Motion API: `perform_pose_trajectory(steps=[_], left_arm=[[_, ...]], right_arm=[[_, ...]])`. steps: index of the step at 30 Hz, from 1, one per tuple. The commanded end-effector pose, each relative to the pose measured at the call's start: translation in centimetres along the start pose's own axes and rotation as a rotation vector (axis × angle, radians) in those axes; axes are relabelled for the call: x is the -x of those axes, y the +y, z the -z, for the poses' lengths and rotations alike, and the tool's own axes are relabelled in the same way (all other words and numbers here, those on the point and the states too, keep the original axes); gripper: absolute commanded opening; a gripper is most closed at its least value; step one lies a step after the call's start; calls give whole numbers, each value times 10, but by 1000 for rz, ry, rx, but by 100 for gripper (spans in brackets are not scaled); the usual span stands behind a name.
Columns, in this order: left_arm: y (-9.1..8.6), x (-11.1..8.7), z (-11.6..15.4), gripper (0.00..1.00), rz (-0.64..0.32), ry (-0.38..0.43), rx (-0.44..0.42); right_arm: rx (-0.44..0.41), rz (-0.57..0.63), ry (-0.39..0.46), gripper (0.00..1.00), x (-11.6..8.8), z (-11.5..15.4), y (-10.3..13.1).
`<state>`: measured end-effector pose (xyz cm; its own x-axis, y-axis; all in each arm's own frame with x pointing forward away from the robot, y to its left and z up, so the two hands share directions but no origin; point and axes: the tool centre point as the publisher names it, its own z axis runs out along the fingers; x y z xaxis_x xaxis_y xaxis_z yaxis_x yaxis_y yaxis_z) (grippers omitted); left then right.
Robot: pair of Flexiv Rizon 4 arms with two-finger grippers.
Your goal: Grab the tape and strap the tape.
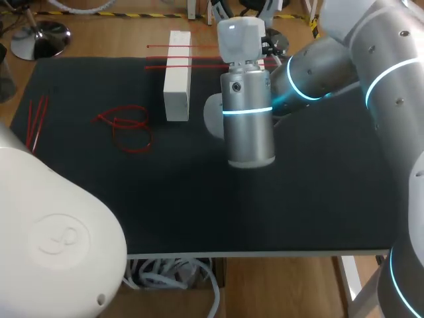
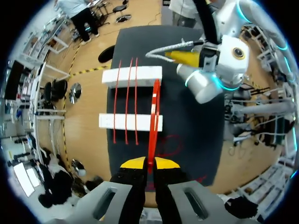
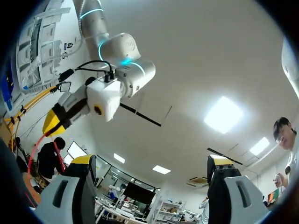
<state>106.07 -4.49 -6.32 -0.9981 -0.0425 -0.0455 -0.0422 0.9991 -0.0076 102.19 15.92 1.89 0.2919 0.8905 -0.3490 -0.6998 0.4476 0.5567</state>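
While a red tape is pinched between the nearly closed yellow tips of the left gripper, the right gripper is held wide apart with nothing between its fingers. It is pointed upward, away from the table. The held tape is seen running ahead of the left gripper over two white blocks; whether it touches them cannot be told. From the right wrist view the same tape is seen hanging in a curve below the left gripper's tips. The blocks are set parallel and apart from each other near the far edge of the table. Three red strips are laid across both of them, just beside the held tape. From the head view only one block is shown whole, and the other is largely hidden behind the right arm. A red tangle of tape is found on the table toward its left edge, and a few loose red strips are laid close to that same edge.
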Motion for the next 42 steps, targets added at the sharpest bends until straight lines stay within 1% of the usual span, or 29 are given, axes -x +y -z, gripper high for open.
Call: perform_pose_trajectory(steps=[1,3,4,6,7,8,9,10,11,12,14,15,17,18,21,23,25,27,29,33,40,41,42], left_arm=[[26,9,-13,0,64,47,31],[42,11,-21,0,96,82,28],[49,11,-26,0,120,101,50],[62,11,-38,0,131,176,17],[68,10,-46,0,158,221,22],[74,8,-52,0,163,250,-1],[79,7,-57,0,161,301,-10],[83,4,-62,0,194,333,-19],[88,1,-64,0,194,352,-41],[90,-1,-67,0,191,385,-43],[96,-6,-71,0,200,414,-35],[97,-7,-74,0,194,443,-20],[100,-12,-81,0,192,478,-23],[98,-14,-85,0,190,503,-16],[100,-22,-104,0,189,562,-31],[99,-26,-116,0,187,584,-71],[98,-30,-127,0,192,607,-86],[96,-33,-139,0,192,638,-80],[96,-36,-146,0,195,646,-88],[96,-39,-151,0,203,660,-87],[100,-40,-156,0,223,688,-44],[101,-40,-157,11,232,698,-35],[102,-40,-158,25,237,702,-37]], right_arm=[[-4,0,6,100,3,-2,4],[-4,0,6,100,3,-2,4],[-4,0,6,100,3,-2,4],[-4,0,6,100,3,-2,4],[-4,0,6,100,3,-2,4],[-4,0,6,100,3,-2,4],[-4,0,6,100,3,-2,4],[-4,0,6,100,3,-2,4],[-4,0,6,100,3,-2,4],[-4,0,6,100,3,-2,4],[-4,0,6,100,3,-2,4],[-4,0,6,100,3,-2,4],[-4,0,6,100,3,-2,4],[-4,0,6,100,3,-2,4],[-4,0,6,100,3,-2,4],[-4,0,6,100,3,-2,4],[-4,0,6,100,3,-2,4],[-4,0,6,100,3,-2,4],[-4,0,6,100,3,-2,4],[-4,0,6,100,3,-2,4],[-4,0,6,100,3,-2,4],[-4,0,6,100,3,-2,4],[-4,0,6,100,3,-2,4]])
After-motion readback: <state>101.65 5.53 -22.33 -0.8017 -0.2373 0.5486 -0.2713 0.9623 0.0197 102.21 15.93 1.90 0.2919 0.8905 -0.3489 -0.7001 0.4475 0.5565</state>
